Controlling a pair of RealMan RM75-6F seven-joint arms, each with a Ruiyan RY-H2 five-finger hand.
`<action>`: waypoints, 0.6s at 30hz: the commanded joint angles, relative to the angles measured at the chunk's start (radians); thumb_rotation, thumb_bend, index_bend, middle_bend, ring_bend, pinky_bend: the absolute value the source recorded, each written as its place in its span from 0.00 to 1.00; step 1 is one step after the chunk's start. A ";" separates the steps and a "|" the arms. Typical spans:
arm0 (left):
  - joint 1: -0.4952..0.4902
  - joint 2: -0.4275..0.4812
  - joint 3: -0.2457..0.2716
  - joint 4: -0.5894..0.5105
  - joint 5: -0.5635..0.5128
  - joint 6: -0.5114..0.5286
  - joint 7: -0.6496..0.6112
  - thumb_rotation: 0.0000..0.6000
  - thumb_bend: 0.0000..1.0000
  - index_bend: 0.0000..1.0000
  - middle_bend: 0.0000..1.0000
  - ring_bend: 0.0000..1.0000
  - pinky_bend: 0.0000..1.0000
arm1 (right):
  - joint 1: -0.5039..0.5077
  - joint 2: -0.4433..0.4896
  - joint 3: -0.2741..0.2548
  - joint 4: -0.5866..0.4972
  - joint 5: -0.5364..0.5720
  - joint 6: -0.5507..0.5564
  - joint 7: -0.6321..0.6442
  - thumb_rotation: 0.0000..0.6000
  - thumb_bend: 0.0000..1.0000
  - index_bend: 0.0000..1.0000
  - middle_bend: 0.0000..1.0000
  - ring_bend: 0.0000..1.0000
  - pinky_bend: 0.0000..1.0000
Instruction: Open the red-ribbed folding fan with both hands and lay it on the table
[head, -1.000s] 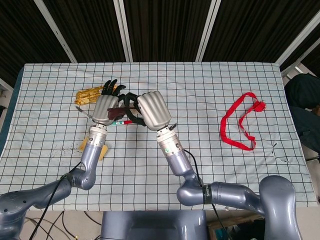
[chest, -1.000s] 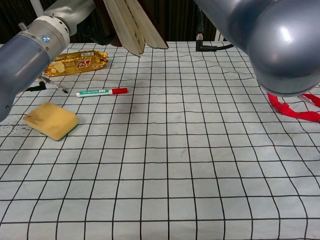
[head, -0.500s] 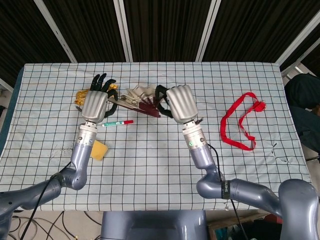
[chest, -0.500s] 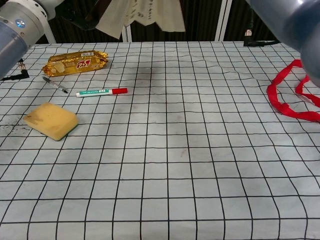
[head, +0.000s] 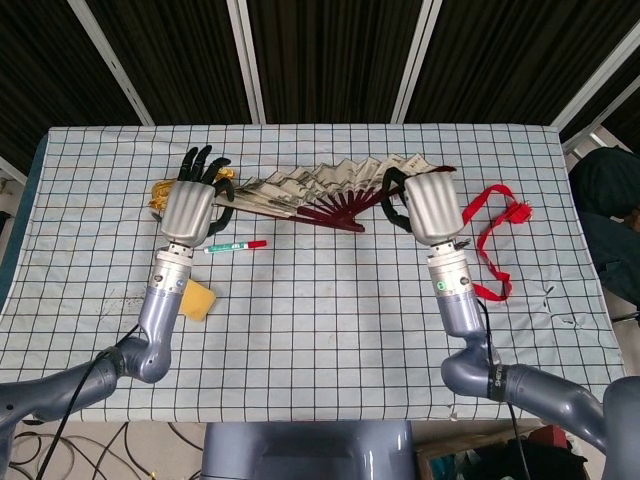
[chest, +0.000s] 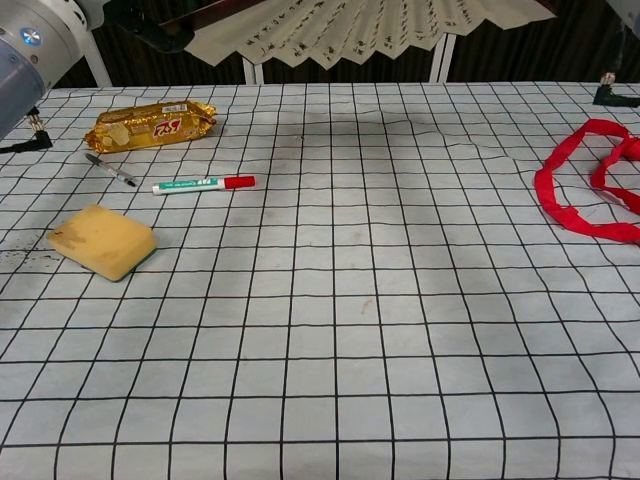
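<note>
Between the hands: the folding fan (head: 320, 192) hangs in the air, its pleated leaf spread in a wide arc above the table (head: 330, 320).
Left hand (head: 190, 205): holds one end rib; some fingers (head: 198, 160) stand up straight past the grip.
Right hand (head: 428, 207): curled round the other end rib, fingers visible beside the palm.
Change: a second ago the hands sat close together with the fan barely parted; now the right hand has swung far out to the side and the leaf runs from fingers to fingers.
Meaning: opening looks nearly done; lowering and releasing remain.
Below the left fingers: marker (chest: 203, 184), snack pack (chest: 152, 122), sponge (chest: 101, 241).
Beside the right fingers: red ribbon (head: 478, 245).
Risk: the fan could land on the marker if lowered straight down.
</note>
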 joint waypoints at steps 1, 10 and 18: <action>0.001 -0.010 0.009 0.014 -0.004 -0.006 0.001 1.00 0.40 0.67 0.21 0.00 0.05 | -0.021 0.001 -0.019 0.012 -0.002 0.003 0.009 1.00 0.49 0.96 0.98 0.99 0.85; 0.005 -0.043 0.024 0.067 0.000 -0.008 -0.034 1.00 0.40 0.67 0.21 0.00 0.05 | -0.060 -0.032 -0.048 0.097 -0.013 0.009 0.042 1.00 0.49 0.96 0.98 0.99 0.85; 0.011 -0.064 0.038 0.111 0.003 -0.018 -0.054 1.00 0.40 0.67 0.21 0.00 0.05 | -0.078 -0.054 -0.061 0.135 -0.027 0.006 0.056 1.00 0.49 0.96 0.98 0.99 0.85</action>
